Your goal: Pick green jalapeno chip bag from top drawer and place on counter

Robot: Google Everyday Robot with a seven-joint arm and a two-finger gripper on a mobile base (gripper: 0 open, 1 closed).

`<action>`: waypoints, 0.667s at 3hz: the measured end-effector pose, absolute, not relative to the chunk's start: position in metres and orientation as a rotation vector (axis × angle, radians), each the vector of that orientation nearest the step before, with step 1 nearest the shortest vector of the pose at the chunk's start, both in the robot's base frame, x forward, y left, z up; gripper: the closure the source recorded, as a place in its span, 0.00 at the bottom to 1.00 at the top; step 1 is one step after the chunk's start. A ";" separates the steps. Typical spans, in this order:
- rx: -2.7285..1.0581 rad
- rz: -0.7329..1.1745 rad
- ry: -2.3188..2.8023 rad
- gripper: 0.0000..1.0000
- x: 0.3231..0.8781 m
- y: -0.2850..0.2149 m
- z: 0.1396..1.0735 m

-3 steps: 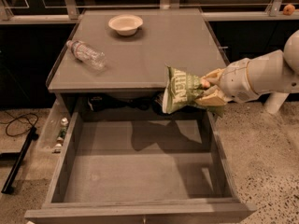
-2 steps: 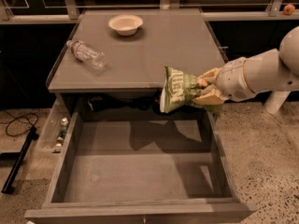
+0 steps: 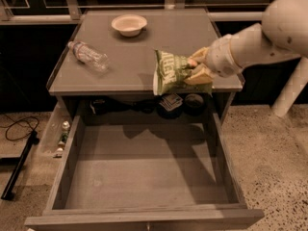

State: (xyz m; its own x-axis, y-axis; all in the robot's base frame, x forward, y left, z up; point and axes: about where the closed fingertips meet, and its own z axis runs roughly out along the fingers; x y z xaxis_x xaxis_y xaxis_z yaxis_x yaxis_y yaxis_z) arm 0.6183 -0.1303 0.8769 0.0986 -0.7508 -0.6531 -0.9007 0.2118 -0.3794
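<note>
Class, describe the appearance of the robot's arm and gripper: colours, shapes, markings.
The gripper, at the front edge of the counter, has pale yellowish-tan jaws. The arm is smooth cream-white tubing, with a bulbous joint bearing small dark specks. No cables visible.

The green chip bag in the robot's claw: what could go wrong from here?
1. The gripper holds the green jalapeno chip bag by one side, right over the front edge of the counter. Released here, the bag might tip off and drop into the open top drawer below.
2. With only one edge pinched, the crinkled bag could slip out during the move.
3. A long sweep across the counter might nudge the plastic bottle lying on its side, which could roll.
</note>
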 end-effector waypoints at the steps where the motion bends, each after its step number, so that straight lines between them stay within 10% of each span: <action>1: -1.581 0.218 1.651 1.00 0.653 -0.125 0.890; 2: -1.538 0.211 1.675 1.00 0.684 -0.133 0.893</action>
